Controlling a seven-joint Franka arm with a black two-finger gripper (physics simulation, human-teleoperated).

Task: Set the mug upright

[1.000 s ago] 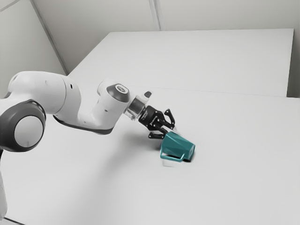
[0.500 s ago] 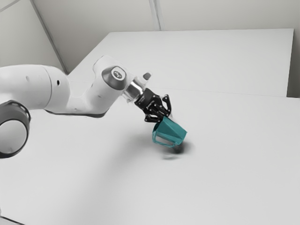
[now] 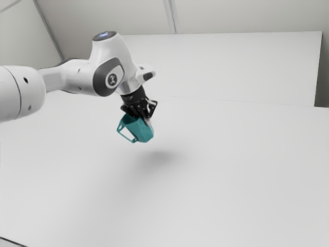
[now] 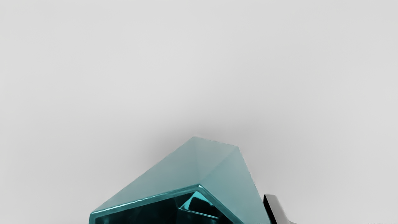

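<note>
Hanging tilted | mug: teal, faceted, glossy inside | end effector: grasping mug

The white surface stretched across the middle and lower part of the exterior view, smooth and matte. A soft grey shadow lay on it, just below the frame's centre.

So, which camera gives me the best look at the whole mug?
The exterior view: it shows the tilted mug in the air, with its side, base end and open handle. The wrist view looks from close up at part of its rim, dark inside and outer walls, with the picture's edge cutting the mug off.
</note>
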